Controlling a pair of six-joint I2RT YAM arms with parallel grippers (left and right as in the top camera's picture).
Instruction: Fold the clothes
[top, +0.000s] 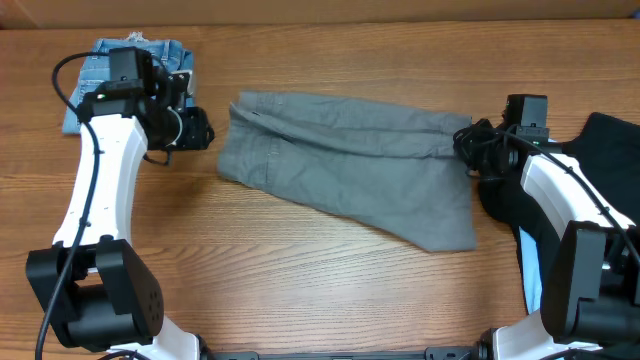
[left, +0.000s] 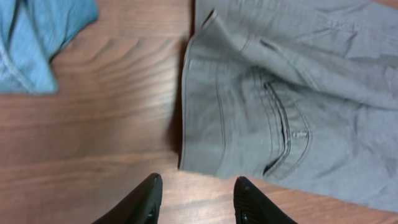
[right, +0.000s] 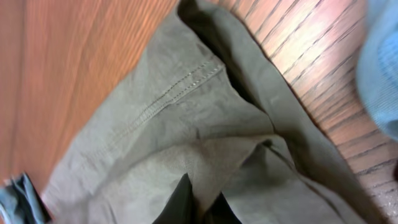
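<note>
At the far left of the bench I see a small blue denim pair. My left gripper hangs released over bare wood, just short of the pocket end of the grey-green shorts, which lie spread mid-bench. My right gripper is clenched on their right edge, beside a black garment.

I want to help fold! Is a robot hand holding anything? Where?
The right gripper pinches the grey-green shorts by a fold at their leg end. The left gripper holds nothing.
</note>
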